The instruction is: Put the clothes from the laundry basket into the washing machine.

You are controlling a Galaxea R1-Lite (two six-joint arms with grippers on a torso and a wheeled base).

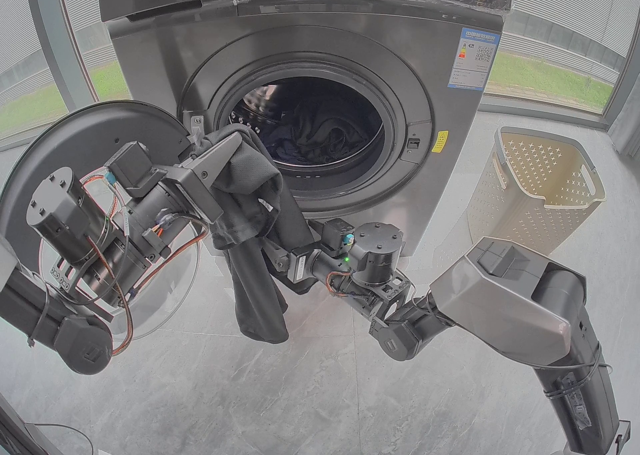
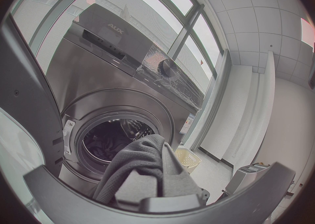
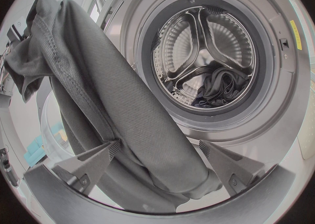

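Dark grey garment (image 1: 257, 223) hangs just outside drum mouth (image 1: 313, 123) of washing machine (image 1: 153, 63), tail dangling low. Rec: carry top deep past the mouth & lift tail in before release, else it prob snags on the lip. Left gripper (image 1: 223, 149) fingers clamp garment's top; right gripper (image 3: 158, 144) fingers spread wide, cloth draped between them, no grip.

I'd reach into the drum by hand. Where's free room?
Free: the upper half of the drum, above the dark clothes; floor between washing machine and laundry basket. Crowded: the opening's lower left, where the grey garment hangs from the left tool beside the right tool.
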